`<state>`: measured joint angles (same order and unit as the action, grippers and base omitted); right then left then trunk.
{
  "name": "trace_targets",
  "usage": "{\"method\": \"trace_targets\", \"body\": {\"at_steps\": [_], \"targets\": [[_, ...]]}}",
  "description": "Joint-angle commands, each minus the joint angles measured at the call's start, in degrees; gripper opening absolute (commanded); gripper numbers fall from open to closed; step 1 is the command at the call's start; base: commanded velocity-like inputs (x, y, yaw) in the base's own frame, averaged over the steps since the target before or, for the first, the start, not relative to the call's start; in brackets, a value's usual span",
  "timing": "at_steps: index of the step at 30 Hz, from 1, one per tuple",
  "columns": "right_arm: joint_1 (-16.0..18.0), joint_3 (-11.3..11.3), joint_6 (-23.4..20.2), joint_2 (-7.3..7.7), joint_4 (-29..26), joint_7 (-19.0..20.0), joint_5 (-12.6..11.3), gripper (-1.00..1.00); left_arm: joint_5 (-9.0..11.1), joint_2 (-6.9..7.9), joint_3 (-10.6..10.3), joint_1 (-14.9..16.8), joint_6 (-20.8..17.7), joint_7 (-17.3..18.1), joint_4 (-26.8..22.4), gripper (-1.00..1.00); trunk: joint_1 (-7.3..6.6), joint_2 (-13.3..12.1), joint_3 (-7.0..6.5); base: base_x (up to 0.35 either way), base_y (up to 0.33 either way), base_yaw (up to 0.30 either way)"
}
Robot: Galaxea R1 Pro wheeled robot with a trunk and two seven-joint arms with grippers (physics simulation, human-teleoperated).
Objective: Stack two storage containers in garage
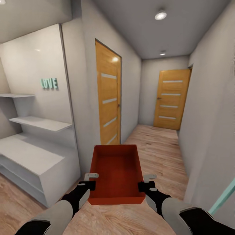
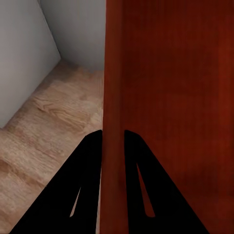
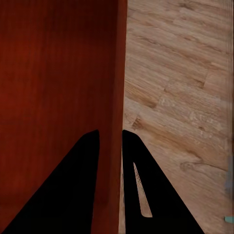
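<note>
The robot is in a narrow corridor with grey walls [image 1: 209, 107] and a light wood-plank floor [image 1: 156, 143], so I judge that the task is only in its carrying part: one storage container [image 1: 117, 173] is lifted and on the way, the concrete floor of the garage is not reached, nothing is placed, and the second container and the stacking remain to do. Two orange-wood doors with pale stripes stand ahead, a near door [image 1: 108, 94] in the left wall and a far door [image 1: 171, 98] at the end of the corridor; which of them leads to the garage I cannot tell. At the left a white shelf unit [image 1: 36, 153] stands in a niche, with the teal word LOVE [image 1: 49, 83] on its back wall. The container hangs in front of the robot, above the wood floor and between both arms. It is an orange-red rectangular bin with no lid, empty inside, with plain walls that narrow a little toward the bottom. The left gripper [image 2: 113, 139] pinches the container's left long wall near the near corner, one finger inside and one outside, and the right gripper [image 3: 111, 139] pinches the right long wall in the same way.
</note>
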<state>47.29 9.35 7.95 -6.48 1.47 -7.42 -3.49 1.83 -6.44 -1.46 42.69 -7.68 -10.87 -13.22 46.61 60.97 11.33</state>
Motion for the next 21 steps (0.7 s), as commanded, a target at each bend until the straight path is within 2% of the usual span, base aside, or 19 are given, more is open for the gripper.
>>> {"method": "trace_targets", "body": {"at_steps": [1,21], "targets": [[0.08,-1.61,0.23,-0.34,0.02,-0.23,0.06,-1.0,3.36,-0.05,1.85,0.02,-0.41,-0.56,-0.19,-1.0,0.04,0.05,0.07,0.322,0.184,-0.286],[0.08,-1.61,0.22,-0.37,0.05,-0.23,0.06,-1.0,3.36,-0.06,1.82,0.03,-0.41,-0.56,-0.17,-1.0,0.04,0.05,0.07,0.322,0.184,-0.287]]}}
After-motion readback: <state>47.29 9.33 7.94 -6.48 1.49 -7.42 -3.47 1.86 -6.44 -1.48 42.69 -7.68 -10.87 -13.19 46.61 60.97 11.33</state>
